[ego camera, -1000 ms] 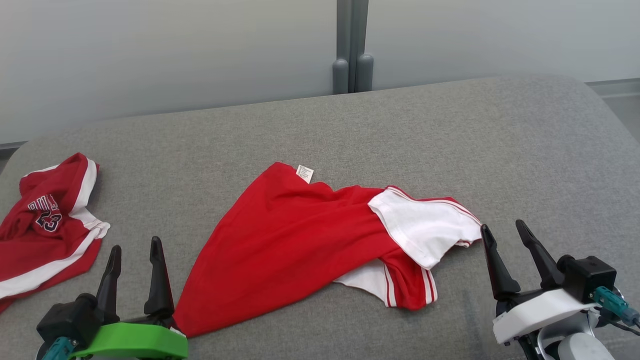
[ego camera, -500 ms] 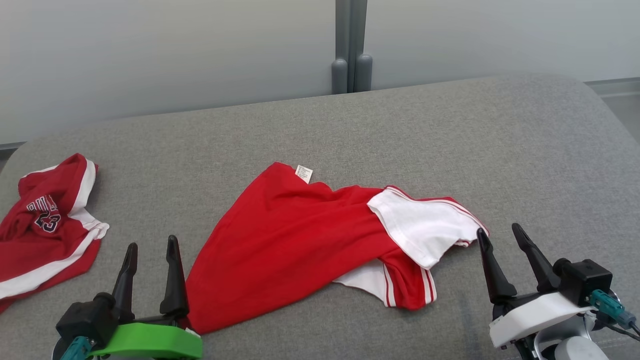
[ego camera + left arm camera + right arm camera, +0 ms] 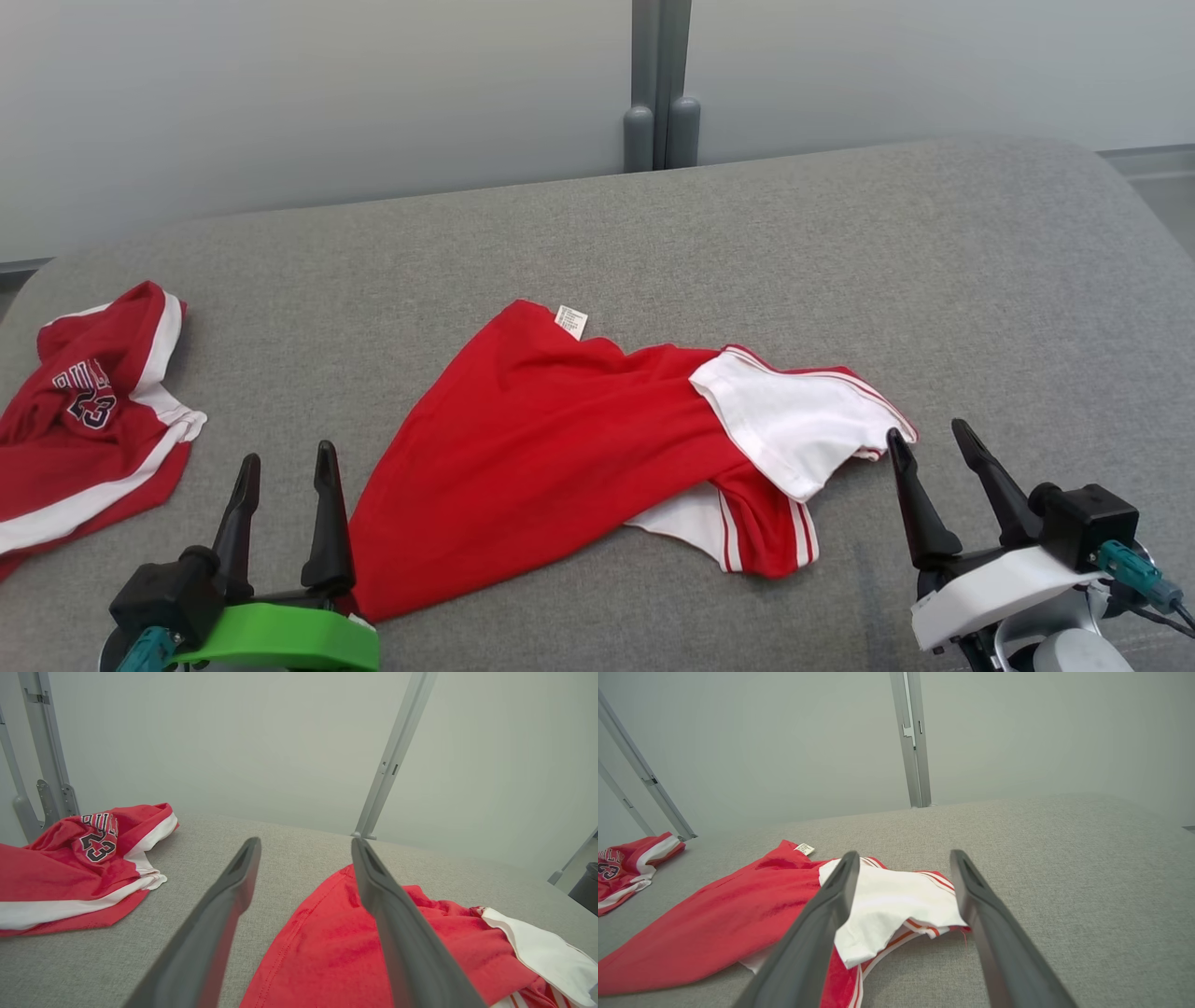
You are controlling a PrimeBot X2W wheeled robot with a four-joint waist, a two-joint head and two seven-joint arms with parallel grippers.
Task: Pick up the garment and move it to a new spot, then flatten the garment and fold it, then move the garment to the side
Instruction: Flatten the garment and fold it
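A grey woven tabletop (image 3: 653,243) is filling most of the head view, its far corners rounding off. Behind it a pale, plain wall (image 3: 280,93) is running the full width, with a grey post (image 3: 658,84) rising behind the far edge near the middle.

At the far left a pair of red shorts (image 3: 84,420) with white trim is lying bunched on the tabletop, well apart from the garment. The frame is cutting off its left side, and a fold is breaking up the lettering above the number 23.

Next, at the lower left, the left pincer (image 3: 287,453) is hovering on its green mount (image 3: 271,639), fingers spread and holding nothing. Its inner finger is sitting just beside the garment's near-left hem; whether it is touching the cloth is hard to tell, and the mount is covering that corner.

The garment (image 3: 532,457), red, is lying rumpled in the middle of the tabletop, towards the near edge. A small white label (image 3: 570,321) is showing at its far corner. A white sleeve (image 3: 794,420) with red stripes is folding over its right end, hiding the layers beneath.

At the lower right the right pincer (image 3: 928,429), on a white mount (image 3: 990,583), is spread wide and empty, its left fingertip just beside the sleeve's edge.
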